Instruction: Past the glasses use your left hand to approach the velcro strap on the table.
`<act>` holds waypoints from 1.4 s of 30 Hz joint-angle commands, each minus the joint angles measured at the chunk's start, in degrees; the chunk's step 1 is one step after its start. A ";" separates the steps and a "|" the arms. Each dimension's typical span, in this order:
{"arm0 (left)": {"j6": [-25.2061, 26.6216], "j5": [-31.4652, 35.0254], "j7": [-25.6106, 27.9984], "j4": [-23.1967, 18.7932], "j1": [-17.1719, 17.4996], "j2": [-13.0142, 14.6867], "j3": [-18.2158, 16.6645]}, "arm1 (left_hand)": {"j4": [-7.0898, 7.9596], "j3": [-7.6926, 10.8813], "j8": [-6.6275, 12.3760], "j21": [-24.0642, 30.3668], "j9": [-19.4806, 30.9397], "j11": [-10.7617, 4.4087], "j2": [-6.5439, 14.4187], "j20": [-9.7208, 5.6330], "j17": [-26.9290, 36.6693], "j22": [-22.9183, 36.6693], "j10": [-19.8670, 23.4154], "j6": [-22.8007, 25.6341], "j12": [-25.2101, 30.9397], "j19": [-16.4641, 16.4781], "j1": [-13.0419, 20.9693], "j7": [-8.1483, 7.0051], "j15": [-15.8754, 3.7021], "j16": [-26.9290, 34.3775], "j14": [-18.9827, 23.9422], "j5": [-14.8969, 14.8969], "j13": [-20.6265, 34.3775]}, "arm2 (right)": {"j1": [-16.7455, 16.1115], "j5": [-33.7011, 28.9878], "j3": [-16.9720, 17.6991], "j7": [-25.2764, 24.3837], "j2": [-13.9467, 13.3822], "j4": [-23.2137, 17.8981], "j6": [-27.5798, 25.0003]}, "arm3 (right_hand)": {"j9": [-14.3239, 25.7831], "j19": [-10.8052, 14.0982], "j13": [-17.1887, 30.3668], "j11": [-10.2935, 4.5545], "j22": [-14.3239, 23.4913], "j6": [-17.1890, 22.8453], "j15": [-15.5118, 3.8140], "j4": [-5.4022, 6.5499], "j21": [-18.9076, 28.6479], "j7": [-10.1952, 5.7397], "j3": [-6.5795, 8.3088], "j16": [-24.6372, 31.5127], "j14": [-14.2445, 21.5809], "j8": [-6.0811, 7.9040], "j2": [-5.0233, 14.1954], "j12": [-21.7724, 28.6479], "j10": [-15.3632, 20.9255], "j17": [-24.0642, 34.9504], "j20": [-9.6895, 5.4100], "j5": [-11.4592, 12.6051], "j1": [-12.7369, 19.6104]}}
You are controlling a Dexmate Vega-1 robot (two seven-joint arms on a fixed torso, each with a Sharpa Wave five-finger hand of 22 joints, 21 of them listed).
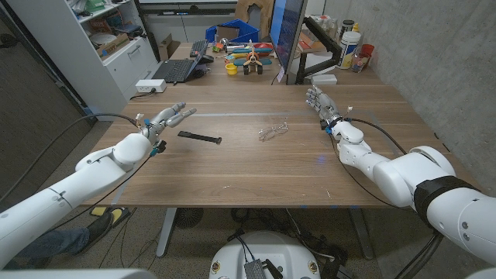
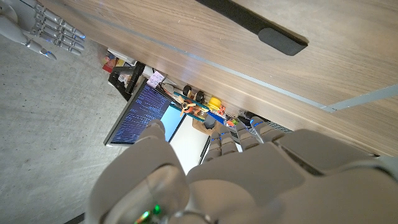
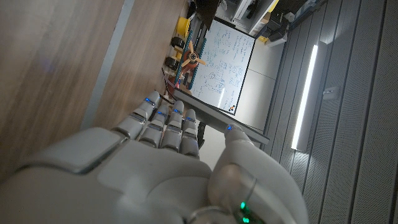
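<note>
A black velcro strap [image 1: 199, 138] lies flat on the wooden table [image 1: 256, 167], left of centre. Clear-framed glasses [image 1: 273, 130] lie to its right, near the table's middle. My left hand [image 1: 167, 119] hovers just left of the strap and a little beyond it, fingers stretched out and apart, holding nothing. The left wrist view shows the strap's rounded end [image 2: 283, 38] past my left hand [image 2: 249, 168]. My right hand [image 1: 321, 105] stands at the right side of the table, fingers extended, with nothing in it; it also appears small in the left wrist view [image 2: 43, 28].
At the table's far edge sit a laptop [image 1: 178, 68], a white power box [image 1: 150, 86], colourful toys [image 1: 248, 56] and a monitor [image 1: 288, 31]. Bottles [image 1: 350, 45] stand at the far right. White shelving [image 1: 101, 39] is at the left.
</note>
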 commanded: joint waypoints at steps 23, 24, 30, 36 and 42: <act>6.29 6.35 0.37 -2.03 -4.05 2.11 5.90 | -0.67 0.26 0.27 0.23 0.07 -0.27 -0.05 -0.06 0.26 0.11 -0.04 0.31 0.24 -0.74 0.93 -0.16 -0.10 0.20 -0.59 -0.05 0.27 | 0.09 0.29 0.00 0.15 -0.42 0.02 1.04 | 0.17 0.56 0.20 -0.17 0.34 0.66 0.18 -0.32 -0.61 0.14 -0.02 0.06 0.73 0.32 0.05 -0.10 0.68 0.14 -0.14 0.32 0.12; 6.54 6.57 0.36 -2.12 -4.19 2.17 6.09 | -0.68 0.26 0.28 0.24 0.07 -0.24 -0.05 -0.05 0.26 0.11 -0.05 0.33 0.24 -0.73 0.95 -0.15 -0.12 0.21 -0.57 -0.05 0.27 | 0.06 0.29 0.02 0.09 -0.39 0.02 0.96 | 0.17 0.57 0.20 -0.16 0.34 0.67 0.17 -0.32 -0.62 0.14 -0.02 0.05 0.73 0.32 0.05 -0.09 0.70 0.14 -0.12 0.33 0.12; 7.54 7.54 0.76 -2.66 -4.57 2.52 6.74 | -0.76 0.26 0.31 0.26 0.08 -0.25 -0.06 -0.04 0.26 0.11 -0.11 0.43 0.22 -0.72 1.07 -0.15 -0.10 0.21 -0.57 -0.05 0.28 | 0.13 0.16 0.08 -0.16 -0.32 0.06 0.25 | 0.17 0.59 0.20 0.03 0.35 0.67 0.14 -0.34 -0.70 0.14 -0.02 0.03 0.72 0.31 0.05 -0.12 0.68 0.13 -0.11 0.33 0.12; 8.63 8.30 1.25 -3.39 -4.64 2.82 7.21 | -0.82 0.27 0.33 0.28 0.08 -0.28 -0.06 0.00 0.26 0.11 -0.01 0.50 0.26 -0.72 1.16 -0.22 -0.07 0.22 -0.58 -0.06 0.28 | 0.11 0.13 0.28 -0.06 -0.37 0.09 -0.06 | 0.17 0.61 0.20 -0.09 0.35 0.68 0.18 -0.36 -0.78 0.19 -0.03 0.05 0.80 0.30 0.05 -0.14 0.67 0.13 -0.11 0.33 0.12; 9.68 9.03 1.58 -4.25 -4.66 3.11 7.70 | -0.90 0.27 0.34 0.29 0.09 -0.33 -0.06 0.05 0.26 0.11 -0.14 0.58 0.22 -0.74 1.28 -0.37 -0.09 0.23 -0.56 -0.07 0.28 | 0.06 -0.02 0.36 -0.07 -0.42 0.11 -0.49 | 0.18 0.63 0.21 -0.16 0.35 0.72 0.19 -0.37 -0.84 0.20 -0.03 0.05 0.85 0.31 0.05 -0.12 0.75 0.12 -0.08 0.33 0.12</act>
